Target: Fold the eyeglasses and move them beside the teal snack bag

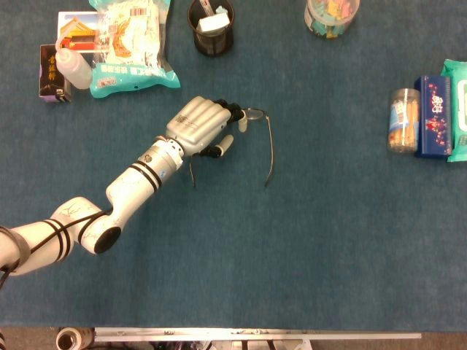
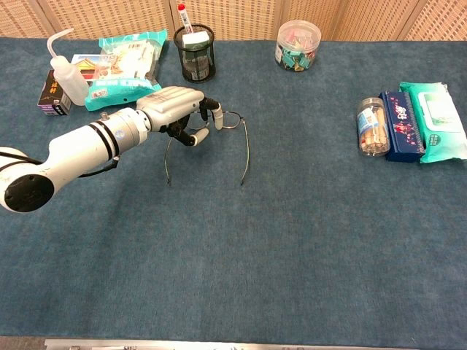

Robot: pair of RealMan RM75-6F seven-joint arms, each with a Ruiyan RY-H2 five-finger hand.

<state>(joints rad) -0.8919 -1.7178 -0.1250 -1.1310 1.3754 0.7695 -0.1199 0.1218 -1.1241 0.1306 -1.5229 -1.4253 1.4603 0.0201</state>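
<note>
The thin-rimmed eyeglasses (image 1: 271,146) lie open on the blue cloth, lenses toward the far side and both temples pointing toward me. My left hand (image 1: 195,127) covers their left half, fingers curled over the frame front and thumb below it, not yet closed on the left lens area. The right lens (image 1: 253,113) and right temple (image 2: 246,149) stick out free beside the hand (image 2: 171,106). The left temple (image 1: 192,171) trails out under the palm. The teal snack bag (image 1: 131,44) lies at the far left, a short way beyond the hand (image 2: 124,69). My right hand shows in neither view.
A black mesh pen cup (image 1: 212,29) stands just beyond the glasses. A squeeze bottle (image 1: 73,65) and a dark box (image 1: 49,73) sit left of the bag. A candy jar (image 1: 332,14) is at the back, and a stick jar (image 1: 403,120) and blue packet (image 1: 433,117) at the right.
</note>
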